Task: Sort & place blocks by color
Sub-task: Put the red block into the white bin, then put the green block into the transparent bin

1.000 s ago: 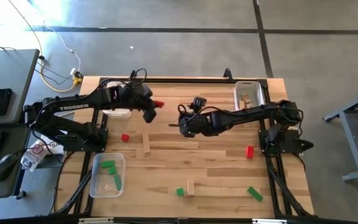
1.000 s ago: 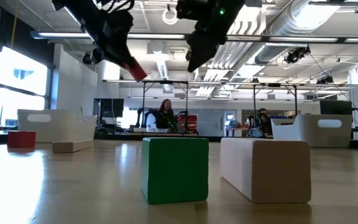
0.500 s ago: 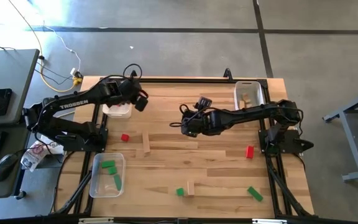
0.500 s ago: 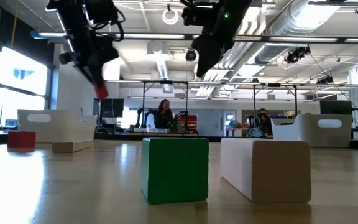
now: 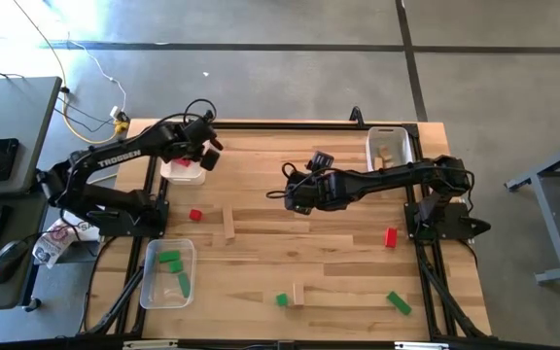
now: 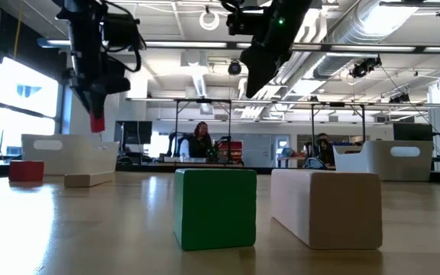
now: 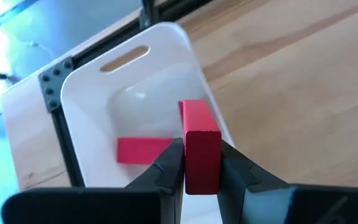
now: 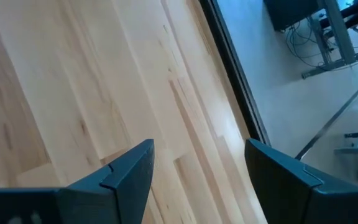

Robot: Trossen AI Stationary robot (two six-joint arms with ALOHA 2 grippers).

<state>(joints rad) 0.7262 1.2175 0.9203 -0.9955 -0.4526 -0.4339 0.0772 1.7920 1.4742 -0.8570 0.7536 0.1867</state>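
My left gripper (image 5: 206, 156) is shut on a red block (image 7: 201, 140) and hangs over the white tray (image 5: 185, 174) at the table's far left. Another red block (image 7: 143, 150) lies on that tray's floor. My right gripper (image 5: 290, 195) is open above the bare middle of the table, holding nothing. Loose on the table lie a red block (image 5: 195, 215), a wood block (image 5: 228, 224), a second red block (image 5: 390, 236), and near the front edge two green blocks (image 5: 281, 300) (image 5: 399, 303) and a wood block (image 5: 298, 293). My left gripper pinches the red block by its two long side faces (image 7: 191, 165) between its two fingers. The fingers slant steeply down from above. The block's free end (image 6: 96, 123) sticks out below the fingertips, clear above the white tray.
A clear tray (image 5: 150, 288) with green blocks stands at the near left. A white tray (image 5: 403, 146) with wood blocks stands at the far right. A black frame edges the table. Bare wood lies between the two arms.
My left gripper has carried the red block toward the table's left and far edges and somewhat down, and has tipped to point steeply down, so it now hangs over the white tray. It has stayed shut on the block.
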